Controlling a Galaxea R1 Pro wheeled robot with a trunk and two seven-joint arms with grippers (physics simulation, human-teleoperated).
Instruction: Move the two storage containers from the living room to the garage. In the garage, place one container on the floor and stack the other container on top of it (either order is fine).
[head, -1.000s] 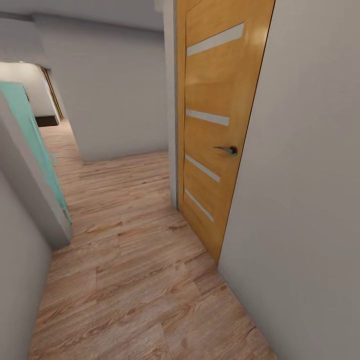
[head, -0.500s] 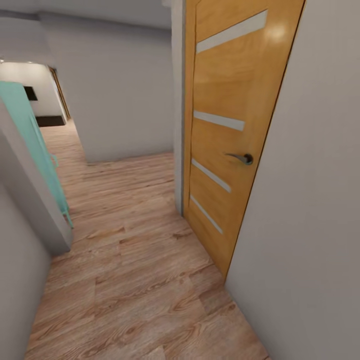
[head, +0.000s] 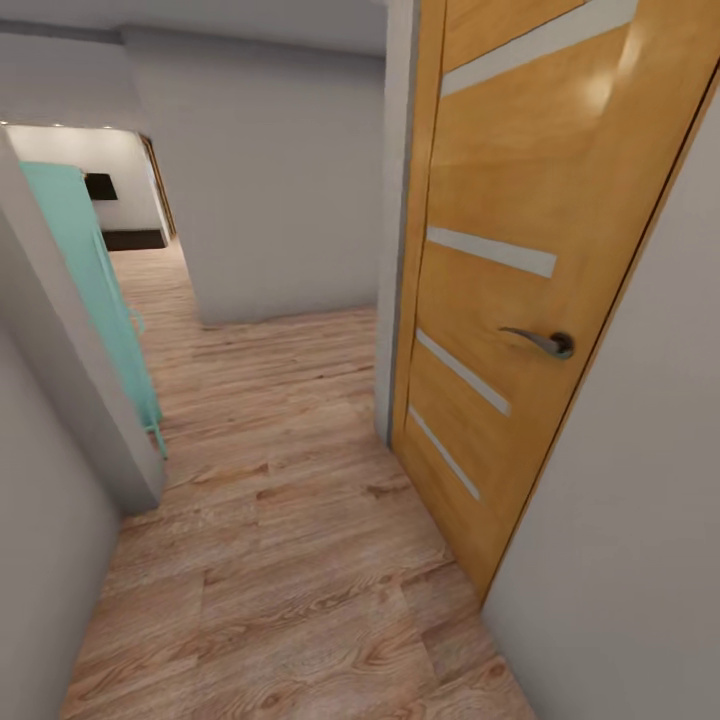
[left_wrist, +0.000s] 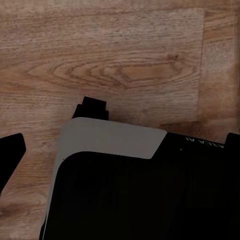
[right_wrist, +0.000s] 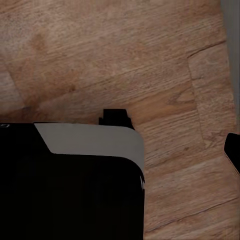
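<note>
How either gripper's jaws stand cannot be told; both wrist cameras look down past the robot's dark base (left_wrist: 145, 195) at wood-plank floor (head: 290, 560). Ahead, a hallway: an orange door (head: 510, 300) with 1 lever handle (head: 540, 342) stands across from a teal door (head: 95, 290).

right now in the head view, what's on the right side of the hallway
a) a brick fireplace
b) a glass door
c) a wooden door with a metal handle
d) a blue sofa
c: the wooden door with pale stripes and a metal handle stands at the right, over the wood-plank floor.
</note>
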